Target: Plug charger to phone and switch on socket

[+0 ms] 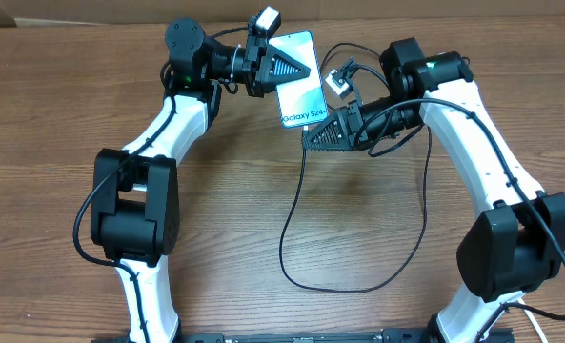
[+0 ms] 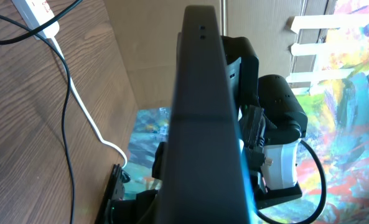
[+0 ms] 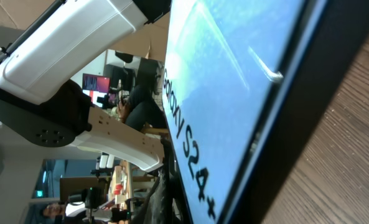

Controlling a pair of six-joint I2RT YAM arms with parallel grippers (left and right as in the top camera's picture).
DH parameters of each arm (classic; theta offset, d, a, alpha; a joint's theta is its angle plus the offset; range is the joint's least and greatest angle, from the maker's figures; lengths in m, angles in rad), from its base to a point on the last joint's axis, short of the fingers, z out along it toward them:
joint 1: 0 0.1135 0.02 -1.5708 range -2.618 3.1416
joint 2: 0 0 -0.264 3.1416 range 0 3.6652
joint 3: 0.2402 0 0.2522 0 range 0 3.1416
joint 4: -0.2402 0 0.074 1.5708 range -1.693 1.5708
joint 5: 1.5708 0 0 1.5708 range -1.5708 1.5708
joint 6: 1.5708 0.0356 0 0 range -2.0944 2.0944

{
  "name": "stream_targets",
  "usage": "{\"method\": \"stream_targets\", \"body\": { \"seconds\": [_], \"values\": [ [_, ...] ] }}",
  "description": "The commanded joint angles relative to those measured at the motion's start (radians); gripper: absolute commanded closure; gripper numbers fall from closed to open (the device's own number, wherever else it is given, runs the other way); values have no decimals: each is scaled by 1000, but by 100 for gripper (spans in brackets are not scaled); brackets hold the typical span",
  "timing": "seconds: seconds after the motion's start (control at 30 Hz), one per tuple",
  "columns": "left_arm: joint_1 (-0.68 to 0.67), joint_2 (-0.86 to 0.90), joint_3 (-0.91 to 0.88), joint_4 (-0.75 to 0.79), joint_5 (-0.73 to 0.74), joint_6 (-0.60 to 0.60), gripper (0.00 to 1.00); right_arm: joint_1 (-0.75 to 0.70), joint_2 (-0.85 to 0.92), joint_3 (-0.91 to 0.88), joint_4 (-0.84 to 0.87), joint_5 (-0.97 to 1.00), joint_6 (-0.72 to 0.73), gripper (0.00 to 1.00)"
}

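The phone is held tilted above the table at the back, its light blue screen reading "Galaxy S24+". My left gripper is shut on its upper part. In the left wrist view the phone shows edge-on as a dark slab. My right gripper is shut at the phone's lower edge, and the charger, a thin black cable, starts at its tip; the connector itself just shows. The phone's screen fills the middle of the right wrist view. The socket is a white strip on the table in the left wrist view.
The black cable loops over the wooden table between the two arms and climbs back toward the right arm. The socket's thick white cord trails across the table. A cardboard wall stands behind.
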Motion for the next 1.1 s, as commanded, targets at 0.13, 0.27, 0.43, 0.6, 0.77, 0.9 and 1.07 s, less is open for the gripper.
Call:
{"method": "stream_targets", "body": {
  "seconds": [0.13,0.27,0.43,0.6,0.77,0.9,1.07],
  "values": [
    [-13,-8,32,5,19,13,96,-14,-27,23,5,18,31,96],
    [-13,-8,32,5,19,13,96,-14,-27,23,5,17,31,96],
    [-13,-8,32,5,19,3,96,-11,-27,23,13,14,50,96],
    [-13,-8,32,5,19,-1,96,-11,-27,22,13,13,53,96],
    [-13,-8,32,5,19,0,96,-7,-27,22,13,14,61,96],
    [-13,-8,32,5,19,0,96,3,-27,22,13,13,61,96],
    [-13,-8,32,5,19,-1,96,10,-27,22,39,13,92,96]
  ]
}}
